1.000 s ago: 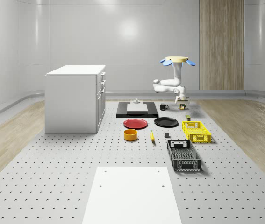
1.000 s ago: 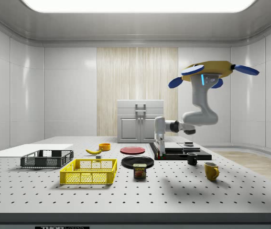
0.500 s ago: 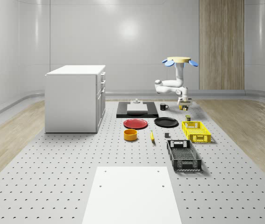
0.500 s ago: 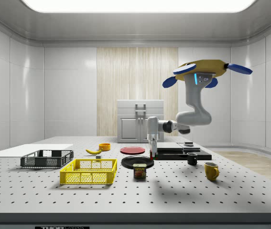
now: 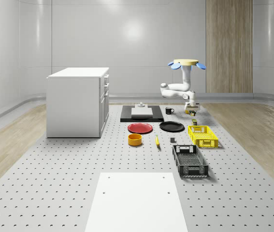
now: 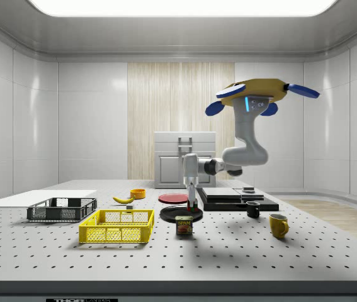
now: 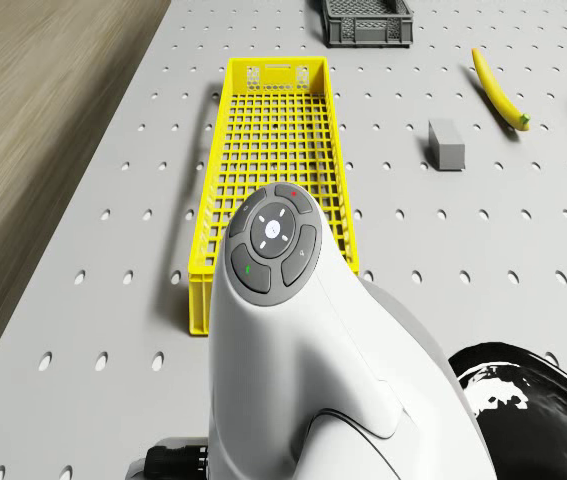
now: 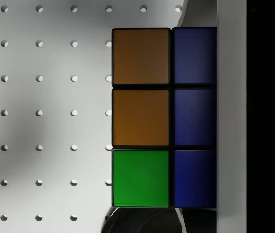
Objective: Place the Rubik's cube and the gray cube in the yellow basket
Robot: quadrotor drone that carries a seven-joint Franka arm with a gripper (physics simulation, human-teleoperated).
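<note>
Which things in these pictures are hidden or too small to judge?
- Gripper: too small in the side view to judge.
- Rubik's cube: wrist view, gripper hides its right side.
- Yellow basket: drone view, arm covers its near end.
- Gray cube: whole-scene view, tiny.

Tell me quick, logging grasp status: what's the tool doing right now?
Tool: shut on the Rubik's cube, carried above the table near the yellow basket.

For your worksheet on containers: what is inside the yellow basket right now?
The yellow basket holds nothing visible; its near end is covered by the arm. The gray cube lies beside it.
</note>
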